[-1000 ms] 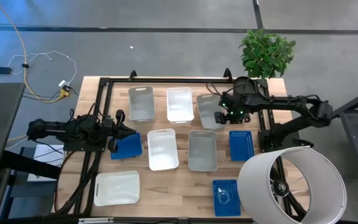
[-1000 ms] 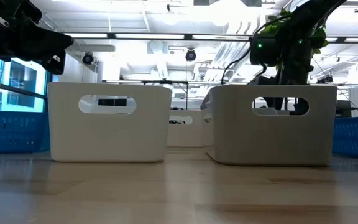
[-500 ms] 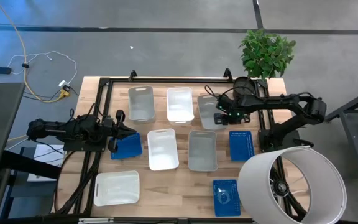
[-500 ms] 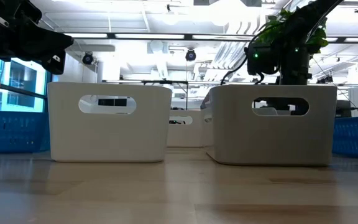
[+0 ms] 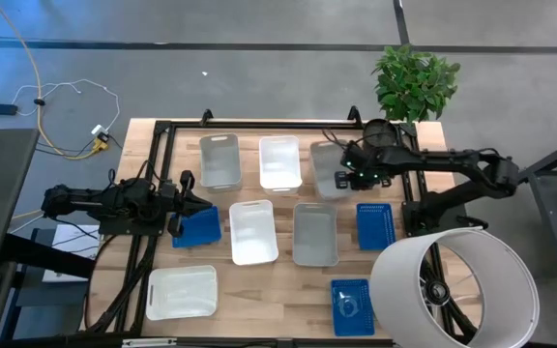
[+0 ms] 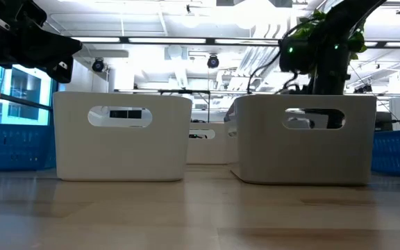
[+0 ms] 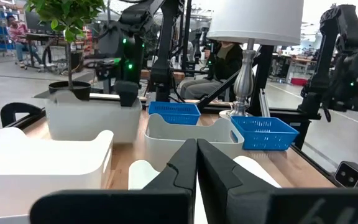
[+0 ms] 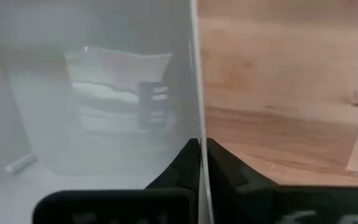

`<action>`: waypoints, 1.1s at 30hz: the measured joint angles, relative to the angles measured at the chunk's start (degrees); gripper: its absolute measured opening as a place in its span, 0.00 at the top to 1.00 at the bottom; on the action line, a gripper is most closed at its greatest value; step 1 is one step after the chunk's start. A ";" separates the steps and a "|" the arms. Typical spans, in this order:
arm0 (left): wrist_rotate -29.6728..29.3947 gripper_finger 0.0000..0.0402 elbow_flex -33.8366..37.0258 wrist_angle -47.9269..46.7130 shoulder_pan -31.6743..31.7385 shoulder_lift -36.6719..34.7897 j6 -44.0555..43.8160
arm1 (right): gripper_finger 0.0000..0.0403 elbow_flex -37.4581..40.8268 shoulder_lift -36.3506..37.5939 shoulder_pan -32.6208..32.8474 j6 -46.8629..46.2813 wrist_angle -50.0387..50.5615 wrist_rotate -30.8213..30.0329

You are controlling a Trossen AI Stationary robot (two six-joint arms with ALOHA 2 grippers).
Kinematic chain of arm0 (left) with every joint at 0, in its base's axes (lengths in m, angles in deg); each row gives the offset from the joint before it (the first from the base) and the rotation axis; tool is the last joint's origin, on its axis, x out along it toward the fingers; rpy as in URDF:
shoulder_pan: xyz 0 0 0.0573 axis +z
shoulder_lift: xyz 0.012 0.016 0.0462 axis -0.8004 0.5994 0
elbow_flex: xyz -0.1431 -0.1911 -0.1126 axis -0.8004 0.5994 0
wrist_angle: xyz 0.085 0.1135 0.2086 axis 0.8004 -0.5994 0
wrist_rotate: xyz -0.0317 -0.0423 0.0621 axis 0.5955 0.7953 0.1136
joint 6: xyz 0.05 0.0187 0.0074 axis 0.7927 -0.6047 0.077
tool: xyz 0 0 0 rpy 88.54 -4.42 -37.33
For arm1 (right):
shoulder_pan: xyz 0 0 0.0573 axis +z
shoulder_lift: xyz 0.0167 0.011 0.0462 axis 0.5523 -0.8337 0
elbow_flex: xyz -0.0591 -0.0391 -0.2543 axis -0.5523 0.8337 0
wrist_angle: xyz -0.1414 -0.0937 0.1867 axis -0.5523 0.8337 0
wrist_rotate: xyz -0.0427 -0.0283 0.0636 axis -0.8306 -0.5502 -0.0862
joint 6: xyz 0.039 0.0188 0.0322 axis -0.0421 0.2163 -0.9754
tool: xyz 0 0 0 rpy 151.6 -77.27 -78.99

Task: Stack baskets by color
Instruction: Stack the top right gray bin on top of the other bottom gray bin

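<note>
Baskets [image 5: 255,232] in rows on table [image 5: 288,314]; plant [image 5: 415,83] behind.

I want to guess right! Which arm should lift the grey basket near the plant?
Right. The right gripper is shut on the grey basket's wall; the left gripper sits far off by a blue basket.

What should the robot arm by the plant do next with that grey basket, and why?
Probably lift it a little. The right gripper is shut on the side wall of the grey basket at the back of the table, so it has hold of it. Another grey basket sits just in front, empty, a likely place to stack it. The left gripper waits shut over a blue basket.
</note>
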 joint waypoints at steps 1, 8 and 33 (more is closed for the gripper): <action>0.00 1.00 -0.01 0.00 0.01 0.02 0.00 | 1.00 0.00 1.16 0.00 0.02 0.02 -0.15; 0.00 1.00 0.01 0.00 0.00 0.01 -0.01 | 1.00 0.00 10.19 0.00 -0.40 -0.32 -1.15; 0.00 1.00 -0.01 0.00 -0.01 0.00 0.00 | 1.00 -8.89 16.28 17.70 -6.46 1.13 -6.40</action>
